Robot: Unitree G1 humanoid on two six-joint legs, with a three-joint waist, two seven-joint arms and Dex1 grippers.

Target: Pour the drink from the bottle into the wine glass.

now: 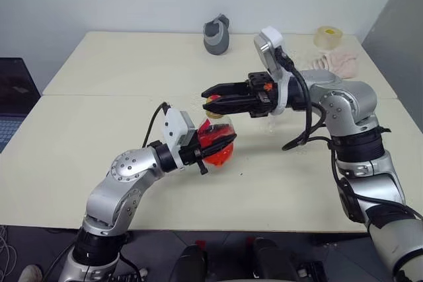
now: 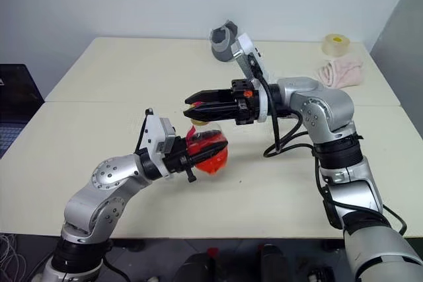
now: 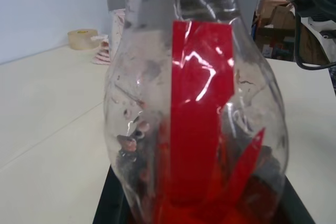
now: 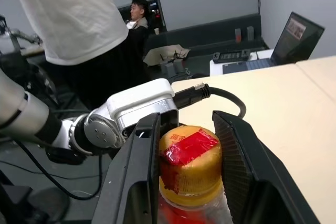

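Note:
The bottle (image 1: 219, 148), small and clear with bright red drink in its bulbous body, hangs upright a little above the table (image 1: 86, 137). My left gripper (image 1: 221, 146) is shut on that body, and the left wrist view shows the bottle (image 3: 199, 119) up close with drink pooled at its base. My right gripper (image 1: 209, 99) comes in level from the right. Its black fingers (image 4: 139, 171) press both sides of the yellow cap (image 4: 190, 166), which has red tape on top, so it is shut on the cap. The wine glass is hidden.
A grey object (image 1: 217, 34) stands at the table's far edge. A tape roll (image 1: 328, 35) and a pink cloth (image 1: 338, 63) lie at the back right. A dark laptop (image 1: 13, 90) sits off the table's left side. A person in a white shirt (image 4: 68, 14) stands on my side of the table.

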